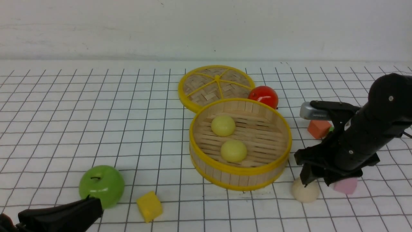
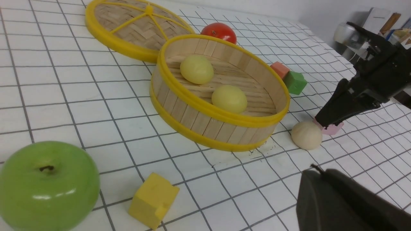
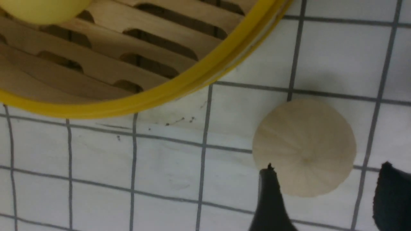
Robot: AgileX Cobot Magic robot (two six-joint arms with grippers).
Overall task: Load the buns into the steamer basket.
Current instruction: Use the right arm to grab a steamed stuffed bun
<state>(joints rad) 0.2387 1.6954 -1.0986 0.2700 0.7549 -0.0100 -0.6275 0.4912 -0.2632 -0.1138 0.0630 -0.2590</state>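
Leftmost, at the near edge, my left gripper (image 1: 100,206) has its fingers closed together with nothing between them, beside the green apple (image 1: 101,186) and near the yellow cube (image 1: 149,206). It is the farther of my two from the bun that matters now. Moving right, the steamer basket (image 1: 239,179) sits mid-table with two pale yellow buns inside, one farther back (image 1: 223,125) and one nearer me (image 1: 233,150). Just off its near right side, on the grid cloth, the cream-beige bun (image 1: 305,192) rests dome up, round, with no long axis I could line up to. My right gripper (image 3: 327,192) is plainly the nearer one: its fingertips stand just above and around that bun, which lies ahead of them from my wrist and a little toward one finger. I have those fingers spread wide, about as wide as the bun, and they hold nothing; whether a tip grazes its side I can't tell. Farthest right, the pink block (image 1: 346,186) lies close behind them, so I judge I should center over the bun before lowering and closing, lest a finger catch the block.
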